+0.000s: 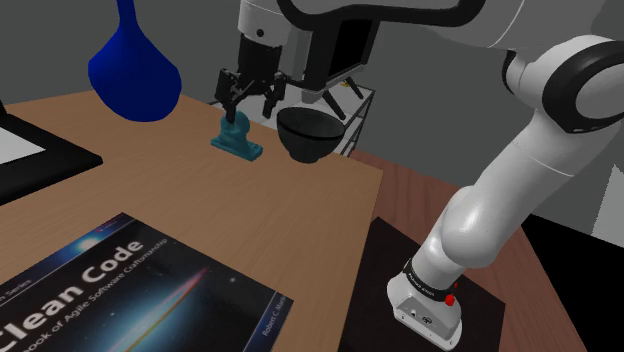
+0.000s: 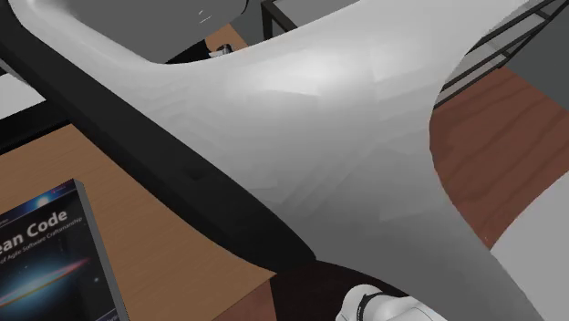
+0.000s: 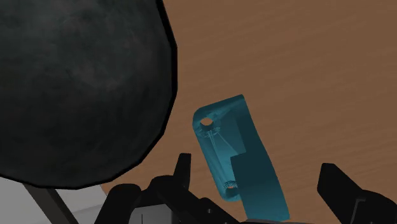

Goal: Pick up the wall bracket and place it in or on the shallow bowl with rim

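Observation:
A teal wall bracket (image 1: 238, 139) stands on the wooden table near its far edge. My black gripper (image 1: 250, 97) hangs just above it, fingers apart and open, holding nothing. In the wrist view the bracket (image 3: 238, 156) lies between the spread fingers (image 3: 347, 188) without touching them, its two screw holes showing. The black bowl (image 1: 311, 134) sits right beside the bracket, toward the shoulder view's right; its dark round body (image 3: 76, 89) looms large next to the gripper in the wrist view.
A blue vase (image 1: 134, 66) stands at the back toward the shoulder view's left. A book titled Clean Code (image 1: 130, 295) lies at the table's near side. A dark flat object (image 1: 30, 155) is at the left edge. The arm's white link (image 2: 346, 128) blocks the second exterior view.

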`<state>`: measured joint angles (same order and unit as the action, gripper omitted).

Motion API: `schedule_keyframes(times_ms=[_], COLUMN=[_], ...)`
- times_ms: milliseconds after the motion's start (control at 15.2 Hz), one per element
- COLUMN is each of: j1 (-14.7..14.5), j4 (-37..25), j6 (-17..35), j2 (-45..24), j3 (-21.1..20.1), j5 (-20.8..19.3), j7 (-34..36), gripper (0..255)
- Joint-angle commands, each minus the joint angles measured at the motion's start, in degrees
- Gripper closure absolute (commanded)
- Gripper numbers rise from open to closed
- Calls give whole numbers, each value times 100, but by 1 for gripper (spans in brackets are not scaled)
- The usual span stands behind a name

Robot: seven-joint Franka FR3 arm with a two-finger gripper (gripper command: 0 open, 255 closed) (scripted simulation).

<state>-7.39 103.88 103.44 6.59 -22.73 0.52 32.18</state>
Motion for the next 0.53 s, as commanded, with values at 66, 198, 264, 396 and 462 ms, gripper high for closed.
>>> schedule_keyframes(times_ms=[66, 198, 264, 396, 462], j1=[-4, -4, -4, -4, -4], j4=[160, 298, 336, 337, 336], j6=[216, 367, 411, 411, 411], j2=[-54, -69, -74, -74, -74], j3=[-11, -14, -15, -15, -15], j5=[-20, -26, -28, -28, -28], j7=[17, 21, 23, 23, 23], gripper=[0, 0, 0, 0, 0])
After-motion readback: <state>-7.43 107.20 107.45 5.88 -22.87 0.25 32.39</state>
